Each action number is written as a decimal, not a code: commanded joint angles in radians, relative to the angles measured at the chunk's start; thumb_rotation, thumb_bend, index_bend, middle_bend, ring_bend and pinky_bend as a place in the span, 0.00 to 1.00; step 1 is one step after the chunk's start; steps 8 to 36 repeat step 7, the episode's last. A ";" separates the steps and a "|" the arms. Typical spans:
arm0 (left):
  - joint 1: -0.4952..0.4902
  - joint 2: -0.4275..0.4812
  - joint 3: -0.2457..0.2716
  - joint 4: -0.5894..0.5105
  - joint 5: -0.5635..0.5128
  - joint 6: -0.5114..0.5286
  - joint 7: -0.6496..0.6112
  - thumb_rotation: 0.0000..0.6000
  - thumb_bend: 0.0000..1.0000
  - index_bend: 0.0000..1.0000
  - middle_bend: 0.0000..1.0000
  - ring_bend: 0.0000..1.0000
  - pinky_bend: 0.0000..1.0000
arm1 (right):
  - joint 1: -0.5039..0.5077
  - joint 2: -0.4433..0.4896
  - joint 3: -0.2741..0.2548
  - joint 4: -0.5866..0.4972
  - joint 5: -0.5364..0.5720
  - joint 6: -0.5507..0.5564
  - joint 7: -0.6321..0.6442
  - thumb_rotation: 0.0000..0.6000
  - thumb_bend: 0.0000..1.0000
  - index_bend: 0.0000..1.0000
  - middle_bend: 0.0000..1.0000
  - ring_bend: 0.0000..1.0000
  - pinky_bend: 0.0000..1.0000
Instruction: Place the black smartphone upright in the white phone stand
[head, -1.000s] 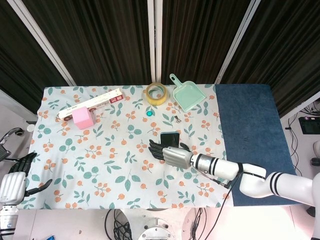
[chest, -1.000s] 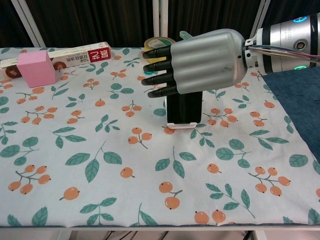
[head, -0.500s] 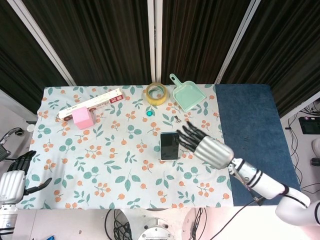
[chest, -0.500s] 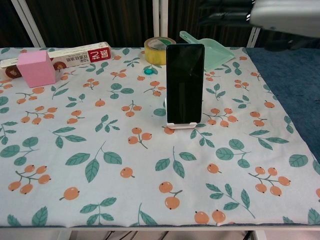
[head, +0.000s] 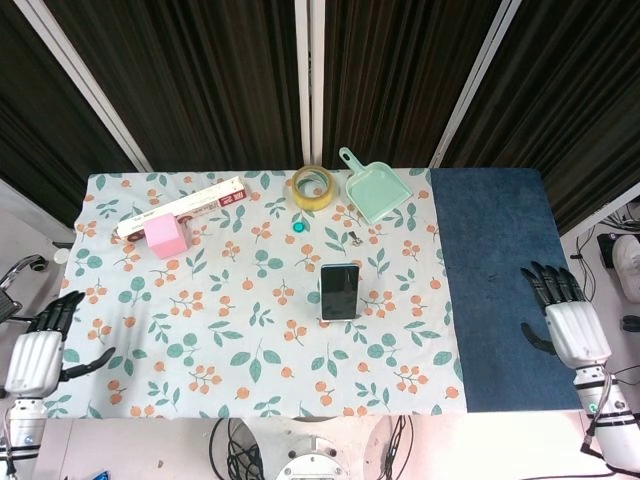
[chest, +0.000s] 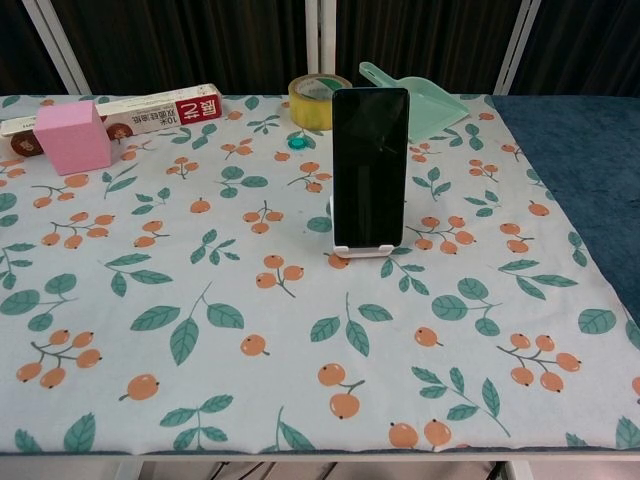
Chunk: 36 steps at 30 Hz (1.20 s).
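Table edges: both hands (head: 35, 357) (head: 570, 322), fingers spread.

Black smartphone (head: 339, 290) upright in white phone stand (head: 339, 317); left hand (head: 35, 357) and right hand (head: 570, 322) empty, fingers apart.

The table (head: 500, 250) is covered on its left and middle by a floral cloth (head: 200, 330), while a dark blue mat (head: 500, 300) is laid along its right side. On the cloth, a long box (head: 182, 207) and a pink block (head: 166, 236) are seen touching at the far left. A tape roll (head: 312, 187), a green dustpan (head: 378, 192), a small teal disc (head: 298, 227) and a small clip (head: 354, 238) are found further back. A white stand (chest: 362, 250) is set near the middle, with a black phone (chest: 370, 165) held upright in it.
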 joint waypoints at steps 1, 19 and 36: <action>-0.004 0.004 0.000 -0.008 -0.002 -0.004 0.013 0.35 0.11 0.09 0.09 0.10 0.21 | -0.075 -0.104 0.013 0.152 0.057 0.011 0.112 1.00 0.22 0.00 0.00 0.00 0.00; -0.004 0.000 0.000 -0.010 -0.003 -0.001 0.024 0.35 0.11 0.09 0.09 0.10 0.21 | -0.084 -0.141 0.041 0.215 0.054 0.003 0.156 1.00 0.22 0.00 0.00 0.00 0.00; -0.004 0.000 0.000 -0.010 -0.003 -0.001 0.024 0.35 0.11 0.09 0.09 0.10 0.21 | -0.084 -0.141 0.041 0.215 0.054 0.003 0.156 1.00 0.22 0.00 0.00 0.00 0.00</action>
